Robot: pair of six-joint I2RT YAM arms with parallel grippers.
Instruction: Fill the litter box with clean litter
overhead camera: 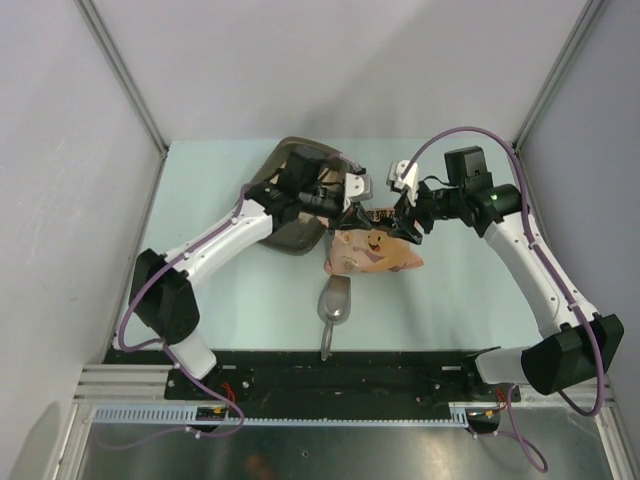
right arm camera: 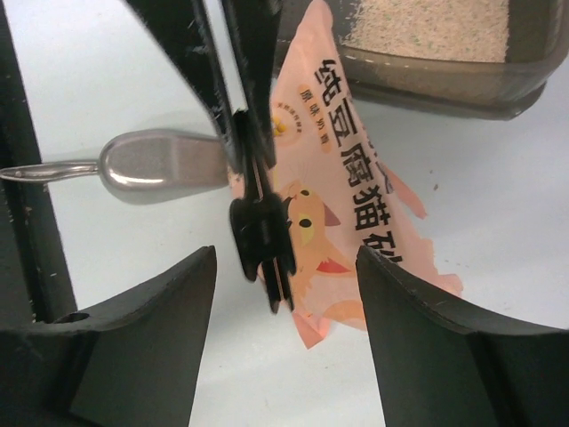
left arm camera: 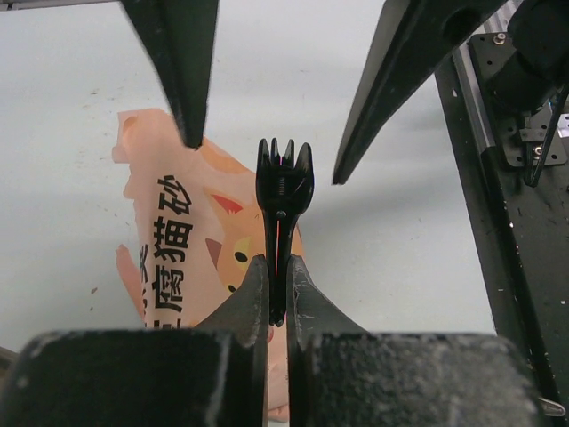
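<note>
Some clean litter (right arm camera: 427, 27) already seen in litter box (right arm camera: 444, 89), beyond right gripper (right arm camera: 284, 258), jaws spread wide. Black clip (left arm camera: 284, 178) clamped by left gripper (left arm camera: 277, 271). Flattened bag (right arm camera: 356, 196) below; little judged left.

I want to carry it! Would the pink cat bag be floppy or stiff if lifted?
Probably floppy: the bag lies flat and wrinkled. Likely light too, since litter already sits in the litter box.

Robot lab (aluminium-framed enclosure (overhead camera: 122, 75)).
</note>
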